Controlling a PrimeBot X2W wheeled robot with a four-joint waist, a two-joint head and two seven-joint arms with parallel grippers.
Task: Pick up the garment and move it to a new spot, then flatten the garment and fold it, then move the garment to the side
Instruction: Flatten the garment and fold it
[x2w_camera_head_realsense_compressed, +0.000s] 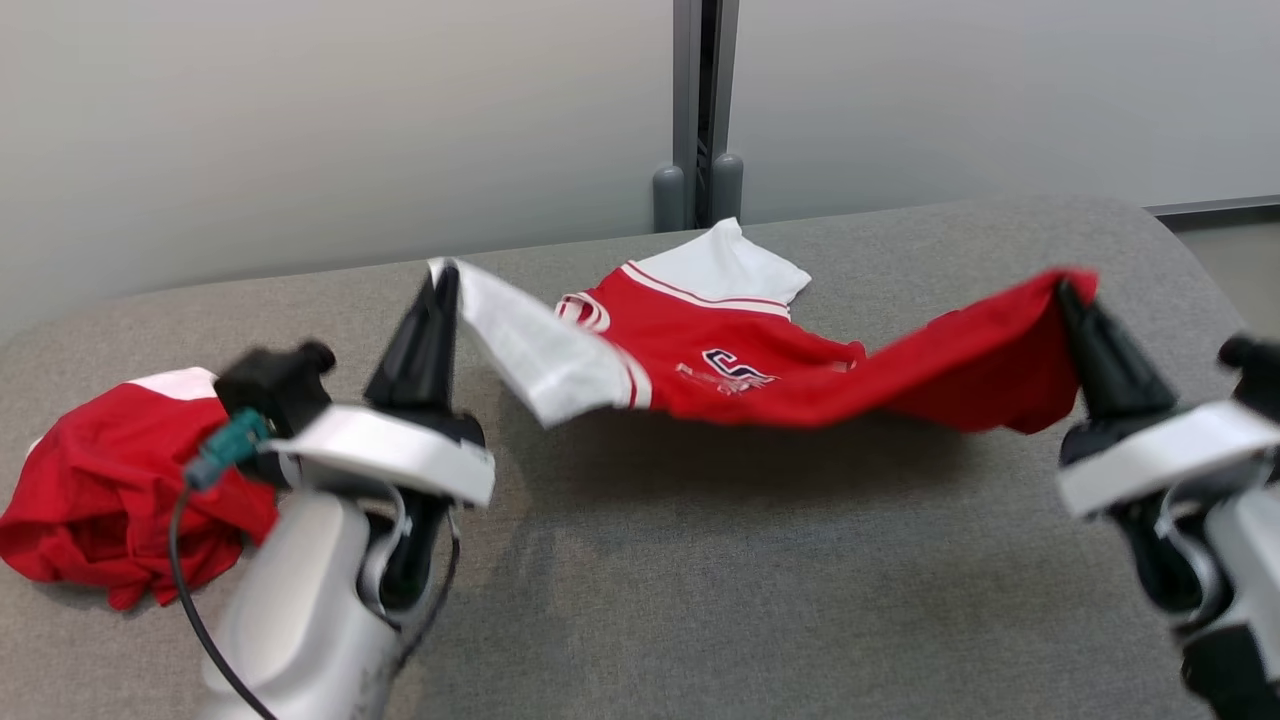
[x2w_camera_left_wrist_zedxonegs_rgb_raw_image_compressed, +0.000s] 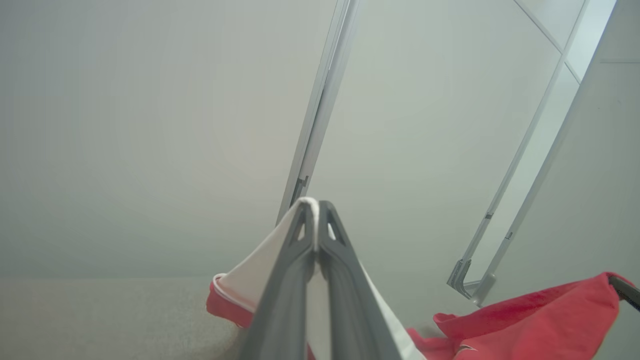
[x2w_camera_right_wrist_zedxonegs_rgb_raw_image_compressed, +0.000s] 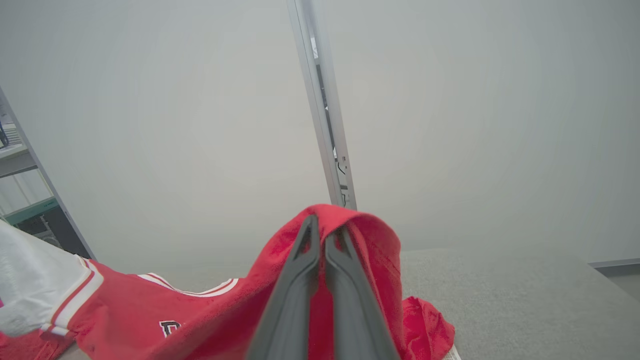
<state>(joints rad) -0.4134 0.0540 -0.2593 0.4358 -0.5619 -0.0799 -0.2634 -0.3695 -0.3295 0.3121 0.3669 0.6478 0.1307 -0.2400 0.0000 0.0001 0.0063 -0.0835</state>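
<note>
The garment (x2w_camera_head_realsense_compressed: 740, 370) is a red jersey with white sleeves and a dark emblem, stretched above the grey table (x2w_camera_head_realsense_compressed: 700, 600) between both arms. My left gripper (x2w_camera_head_realsense_compressed: 443, 275) is shut on a white sleeve edge at its left end. In the left wrist view that gripper (x2w_camera_left_wrist_zedxonegs_rgb_raw_image_compressed: 315, 205) pinches the white cloth (x2w_camera_left_wrist_zedxonegs_rgb_raw_image_compressed: 250, 280). My right gripper (x2w_camera_head_realsense_compressed: 1066, 290) is shut on the red hem at the right end. In the right wrist view the red fabric (x2w_camera_right_wrist_zedxonegs_rgb_raw_image_compressed: 370, 235) drapes over that gripper (x2w_camera_right_wrist_zedxonegs_rgb_raw_image_compressed: 325, 222). The jersey's middle sags toward the table.
A second red and white garment (x2w_camera_head_realsense_compressed: 110, 490) lies crumpled at the table's left edge, beside my left forearm. Behind the table runs a pale wall with a grey vertical post (x2w_camera_head_realsense_compressed: 700, 110). The table's rounded right corner (x2w_camera_head_realsense_compressed: 1170, 240) is near my right arm.
</note>
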